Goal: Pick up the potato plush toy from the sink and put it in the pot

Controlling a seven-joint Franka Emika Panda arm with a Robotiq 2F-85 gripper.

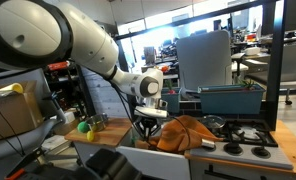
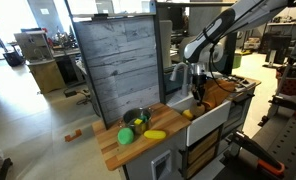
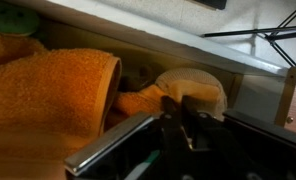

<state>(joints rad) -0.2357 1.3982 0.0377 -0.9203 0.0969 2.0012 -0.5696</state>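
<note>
Gripper (image 1: 146,124) low in the sink (image 3: 250,88), pointed down at a slight tilt from a white arm (image 1: 48,35). In wrist view, dark fingers (image 3: 168,115) close together at the lower middle of the frame, right up against the potato plush toy (image 3: 193,84). Clamped on it or merely touching it: impossible to tell from these angles. Plush pale tan and rounded, at the fingertips, backed against the pale wall of the sink.

Immediately to one side of the gripper, pressed against the plush, an orange terry cloth (image 3: 58,100), bunched up and filling much of the basin. Same cloth in an exterior view (image 1: 184,132) as a rumpled orange-brown heap just beside the gripper. Past the cloth, farther from the gripper, a black stove top (image 1: 240,140) with round burners, and behind that a blue-grey bin (image 1: 231,99).

On the opposite side of the gripper, well apart from it along the wooden worktop (image 2: 110,152), the pot (image 2: 136,117): small, round, shiny metal, upright, contents too small to make out. Near the pot, on the bare wood, a green ball (image 2: 125,136) and a yellow banana-shaped piece (image 2: 154,134). Behind the pot, away from the gripper, a tall grey board panel (image 2: 113,65).
</note>
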